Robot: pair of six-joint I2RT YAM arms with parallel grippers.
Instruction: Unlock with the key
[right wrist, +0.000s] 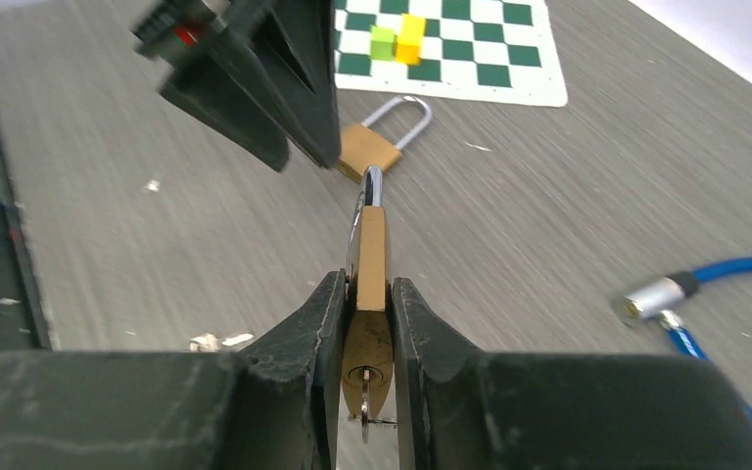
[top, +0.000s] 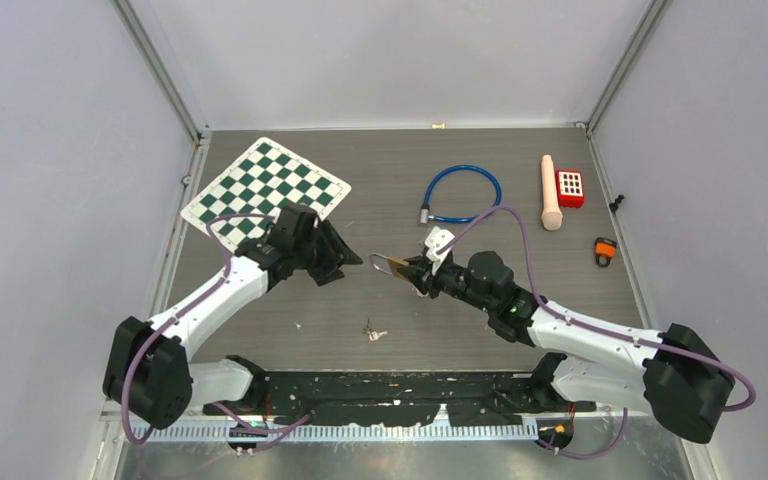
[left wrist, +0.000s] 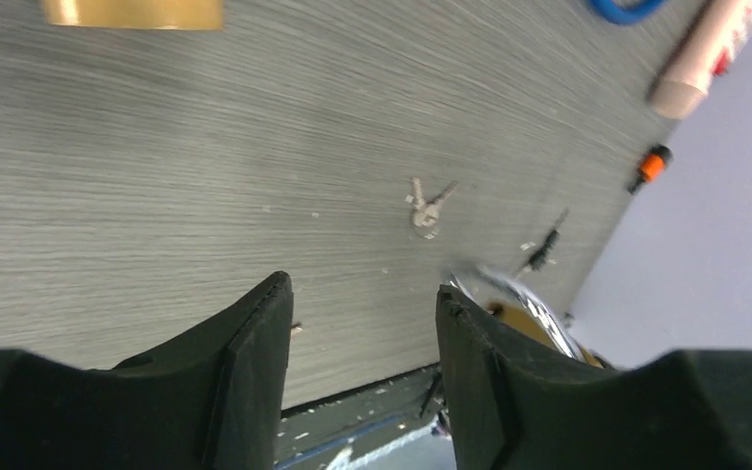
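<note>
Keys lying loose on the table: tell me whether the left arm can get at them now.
Probably yes: the keys lie loose on the table with nothing over them, and the left tool is open and empty, facing them.

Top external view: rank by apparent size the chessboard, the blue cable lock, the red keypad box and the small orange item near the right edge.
Largest to smallest:
1. chessboard
2. blue cable lock, counting its whole loop
3. red keypad box
4. orange item
No close calls here.
</note>
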